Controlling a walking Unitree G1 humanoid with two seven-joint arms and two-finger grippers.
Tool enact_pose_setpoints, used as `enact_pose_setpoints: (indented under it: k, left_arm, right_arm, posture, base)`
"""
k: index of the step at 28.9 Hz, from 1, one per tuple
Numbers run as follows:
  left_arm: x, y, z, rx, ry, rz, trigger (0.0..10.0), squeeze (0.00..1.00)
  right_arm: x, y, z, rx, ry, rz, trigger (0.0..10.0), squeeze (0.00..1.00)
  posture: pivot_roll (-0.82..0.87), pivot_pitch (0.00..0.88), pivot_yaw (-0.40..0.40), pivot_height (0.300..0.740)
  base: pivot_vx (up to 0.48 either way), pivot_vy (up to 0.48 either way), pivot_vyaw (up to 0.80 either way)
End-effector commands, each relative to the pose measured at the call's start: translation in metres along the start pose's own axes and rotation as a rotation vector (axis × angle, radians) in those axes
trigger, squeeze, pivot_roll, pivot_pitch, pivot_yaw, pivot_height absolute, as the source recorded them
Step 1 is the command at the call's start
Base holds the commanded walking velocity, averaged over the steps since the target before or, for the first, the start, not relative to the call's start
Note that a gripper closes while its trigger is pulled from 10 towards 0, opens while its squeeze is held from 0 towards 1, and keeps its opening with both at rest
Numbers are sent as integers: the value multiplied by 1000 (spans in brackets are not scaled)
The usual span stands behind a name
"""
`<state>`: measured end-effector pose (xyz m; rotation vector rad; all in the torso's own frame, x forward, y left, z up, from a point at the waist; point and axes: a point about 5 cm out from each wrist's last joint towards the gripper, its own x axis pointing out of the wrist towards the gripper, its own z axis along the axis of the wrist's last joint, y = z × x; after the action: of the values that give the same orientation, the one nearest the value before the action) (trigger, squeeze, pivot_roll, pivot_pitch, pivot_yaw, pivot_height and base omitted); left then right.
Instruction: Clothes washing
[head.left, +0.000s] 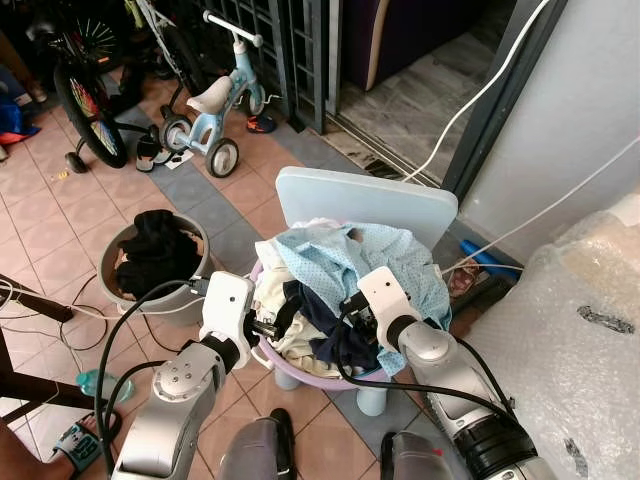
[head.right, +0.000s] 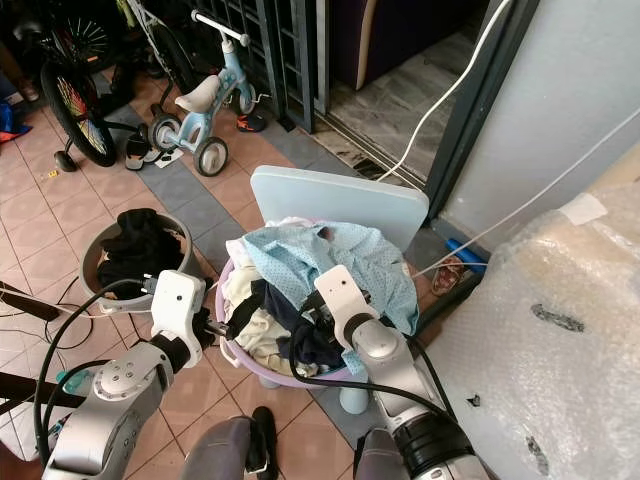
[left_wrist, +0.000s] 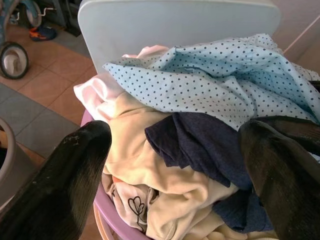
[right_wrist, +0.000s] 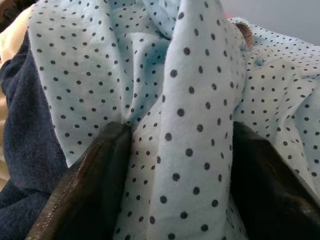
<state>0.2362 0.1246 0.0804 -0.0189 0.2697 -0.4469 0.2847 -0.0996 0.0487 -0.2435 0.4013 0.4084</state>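
A purple basin (head.left: 335, 379) heaped with clothes sits on a pale blue stool (head.left: 365, 203). On top lies a light blue polka-dot garment (head.left: 345, 255), with a navy piece (left_wrist: 200, 145) and a cream piece (left_wrist: 150, 175) beneath it. My left gripper (left_wrist: 175, 132) hovers open at the basin's left rim, pointing at the navy and cream cloth and holding nothing. My right gripper (right_wrist: 179, 131) is pressed down into the polka-dot garment, open, its fingers (right_wrist: 95, 170) either side of a raised fold.
A grey bucket (head.left: 108, 258) holding dark clothes stands on the tiled floor to the left. Behind it are a child's tricycle (head.left: 215, 110) and a bicycle (head.left: 85, 95). A bubble-wrapped bulk (head.left: 570, 340) crowds the right. Cables (head.left: 60, 310) trail across the floor.
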Motion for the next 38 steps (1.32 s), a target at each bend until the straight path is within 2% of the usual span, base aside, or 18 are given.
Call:
enact_pose_setpoints:
  k: [1,2,5,11,19,24,33,36,38]
  left_arm:
    - [-2,2,2,14,0,4,10000,0]
    - [-2,2,2,14,1,4,10000,0]
    - [-1,2,2,15,2,3,10000,0]
    - [1,1,2,17,0,-4,10000,0]
    - [3,1,3,20,-1,-5,10000,0]
    - [3,0,3,19,-4,-5,10000,0]
    - [5,-1,2,15,-1,-15,10000,0]
    - [5,-1,2,15,0,-17,10000,0]
    - [5,0,2,18,-1,-17,10000,0]
  right_arm:
    - [0,-8,2,85,-13,-47,0,0]
    - [-1,-10,2,124,-13,-52,0,0]
    - [-2,-11,-1,128,1,-48,0,0]
    - [-4,-10,-13,220,44,-41,0,0]
    - [-4,-8,-12,289,35,-49,0,0]
    - [-9,-18,2,392,-85,-104,0,0]
    - [-19,-21,15,506,-215,-80,0,0]
    - [-27,-24,25,564,-292,-76,0,0]
    - [-37,-32,44,583,-393,-99,0,0]
  posture:
    - [-26,167,71,740]
    - [-29,167,72,740]
    - [-32,165,71,740]
    - [-39,163,74,740]
    - [-38,158,76,740]
    - [-44,151,71,740]
    - [-52,147,70,740]
    - [-53,144,70,740]
    - [-56,144,72,740]
  base:
    - [0,0,0]
    - [0,0,0]
    - [0,0,0]
    - [0,0,0]
    - [0,0,0]
    - [0,0,0]
    - [0,0,0]
    - [0,0,0]
    - [0,0,0]
